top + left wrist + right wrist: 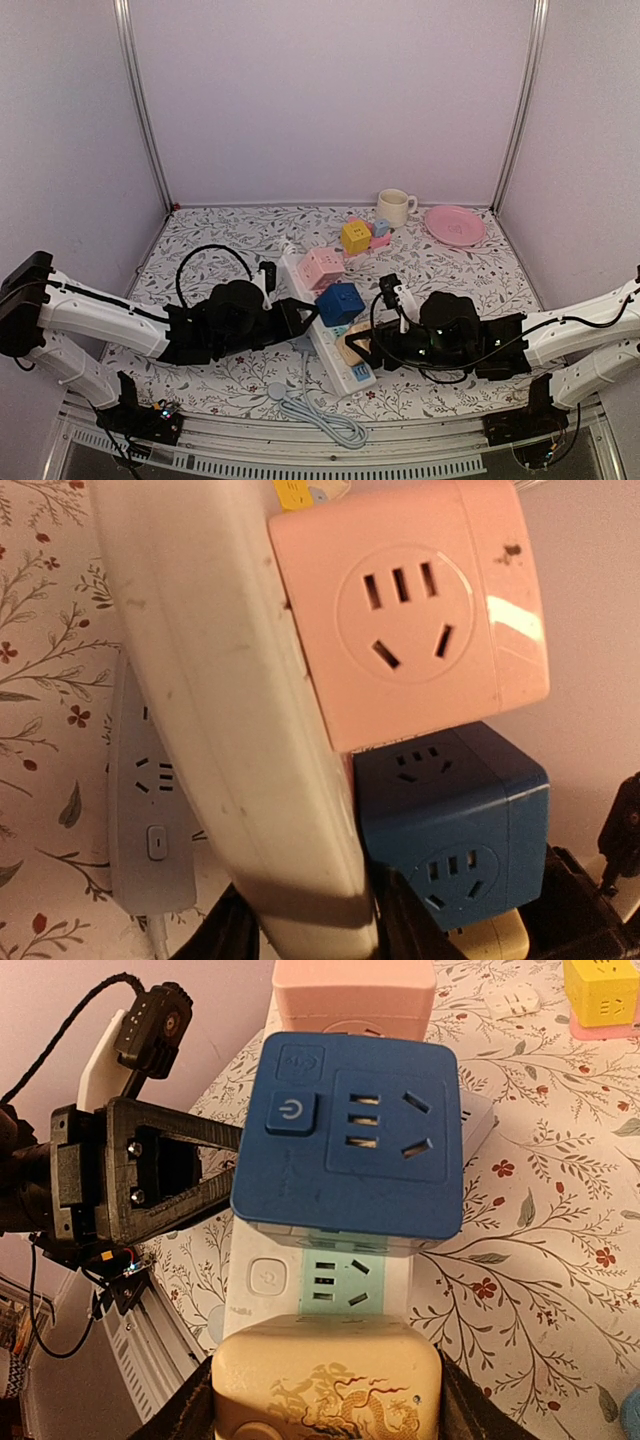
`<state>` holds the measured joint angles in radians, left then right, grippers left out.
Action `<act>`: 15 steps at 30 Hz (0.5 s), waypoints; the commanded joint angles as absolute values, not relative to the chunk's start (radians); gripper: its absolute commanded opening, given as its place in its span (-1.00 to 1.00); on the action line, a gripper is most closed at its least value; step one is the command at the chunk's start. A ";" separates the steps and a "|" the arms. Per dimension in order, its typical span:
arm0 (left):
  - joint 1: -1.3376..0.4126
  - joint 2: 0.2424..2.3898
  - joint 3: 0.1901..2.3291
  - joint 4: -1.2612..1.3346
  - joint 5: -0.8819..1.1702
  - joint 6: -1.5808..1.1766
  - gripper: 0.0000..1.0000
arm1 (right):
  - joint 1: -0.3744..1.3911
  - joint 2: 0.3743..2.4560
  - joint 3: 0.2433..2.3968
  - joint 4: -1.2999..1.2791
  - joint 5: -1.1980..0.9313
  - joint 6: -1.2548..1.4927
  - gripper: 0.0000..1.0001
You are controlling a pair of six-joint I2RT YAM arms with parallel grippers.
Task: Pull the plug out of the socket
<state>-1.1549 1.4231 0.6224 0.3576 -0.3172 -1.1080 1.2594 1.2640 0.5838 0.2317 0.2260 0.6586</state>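
A white power strip [330, 345] is held diagonally above mid-table. On it sit a pink cube adapter [322, 268], a blue cube adapter [340, 303] and, nearest me, a cream plug [352, 348] with a dragon print. My left gripper [300, 318] is shut across the strip's body [230, 730], a finger [215, 930] on each side, beside the blue cube [450, 830] and below the pink cube [420, 610]. My right gripper [365, 350] is shut on the cream plug [325, 1385], which sits on the strip [330, 1280] just before the blue cube [350, 1140].
A white mug [394, 207], a pink plate [455, 225] and a yellow cube [356, 236] stand at the back. A grey cable [320, 415] coils near the front edge. A second small white strip [150, 810] lies below the main one.
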 commanded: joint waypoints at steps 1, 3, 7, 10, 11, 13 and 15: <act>-1.162 1.433 0.622 0.230 -0.380 -0.989 -1.00 | 1.270 1.191 0.604 0.404 0.220 0.629 -0.94; -1.163 1.434 0.629 0.221 -0.384 -0.986 -1.00 | 1.270 1.185 0.604 0.405 0.220 0.625 -0.94; -1.162 1.441 0.636 0.212 -0.390 -0.983 -1.00 | 1.270 1.180 0.613 0.406 0.191 0.613 -0.94; -1.162 1.449 0.643 0.208 -0.391 -0.981 -1.00 | 1.270 1.177 0.619 0.406 0.171 0.605 -0.94; -1.162 1.451 0.646 0.206 -0.391 -0.980 -1.00 | 1.269 1.175 0.619 0.405 0.175 0.602 -0.94; -1.162 1.452 0.649 0.203 -0.391 -0.979 -1.00 | 1.262 1.162 0.608 0.403 0.185 0.601 -0.94; -1.162 1.448 0.648 0.198 -0.393 -0.978 -1.00 | 1.240 1.140 0.584 0.404 0.174 0.612 -0.94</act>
